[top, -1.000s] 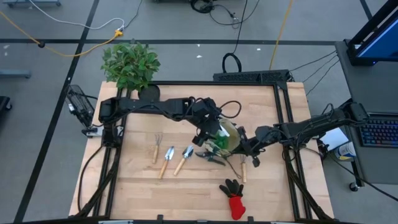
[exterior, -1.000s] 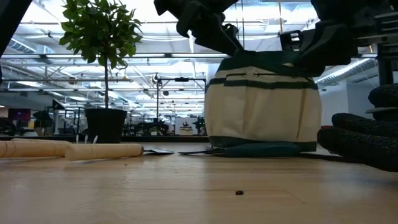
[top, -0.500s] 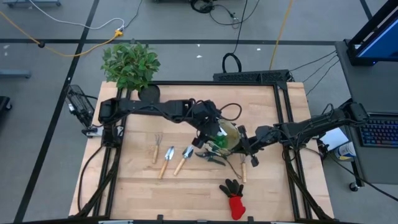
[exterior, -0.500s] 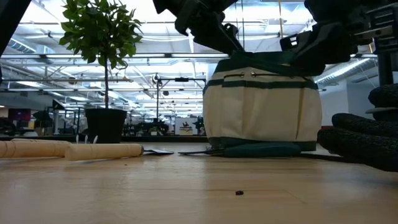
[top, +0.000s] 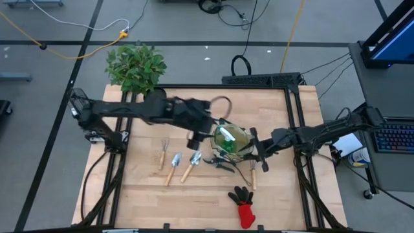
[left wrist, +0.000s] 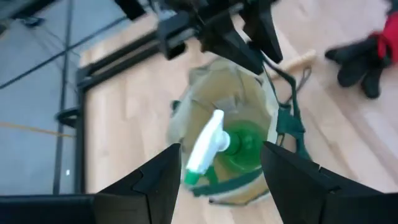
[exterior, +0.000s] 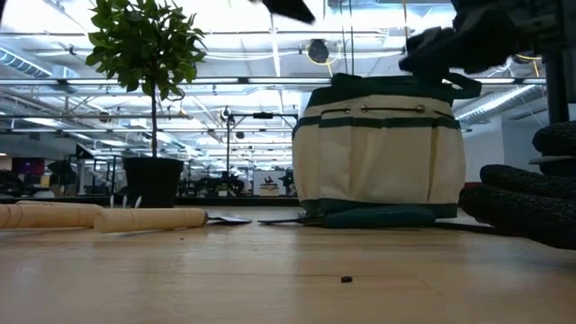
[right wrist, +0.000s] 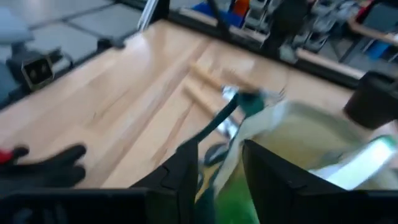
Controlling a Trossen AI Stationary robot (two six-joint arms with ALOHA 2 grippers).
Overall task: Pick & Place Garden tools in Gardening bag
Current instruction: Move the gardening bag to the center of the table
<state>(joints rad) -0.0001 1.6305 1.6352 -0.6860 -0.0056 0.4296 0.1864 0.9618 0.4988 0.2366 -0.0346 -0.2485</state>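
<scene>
A: Status on left gripper (top: 194,139)?

B: Part open, holding nothing. Hanging just beside the gardening bag (top: 244,137), on the side toward the fork (top: 163,153). Probably kept off the mouth to leave it clear.

A: And right gripper (top: 253,149)?

B: At the bag's rim on the opposite side. Jaws apart, straddling the green trim, not pinching it as far as visible. Most likely just let go of the bag, now rising away from it.

A: Anything inside?

B: Green-white spray bottle (top: 226,136), lying tilted in the bag with the white head toward the rim.

A: Left outside?

B: Fork, first trowel (top: 174,165) and second trowel (top: 191,165), in a row on the table beside the bag. Pruning shears (top: 218,162) just by the bag's base. One more wooden-handled tool (top: 252,173) near the right gripper. Glove (top: 242,207) well apart, toward the front edge.

A: Progress?

B: Early, by the look of it: one in, six out. Shears closest, so a likely next pick. Flat on the wood, awkward to pinch.
</scene>
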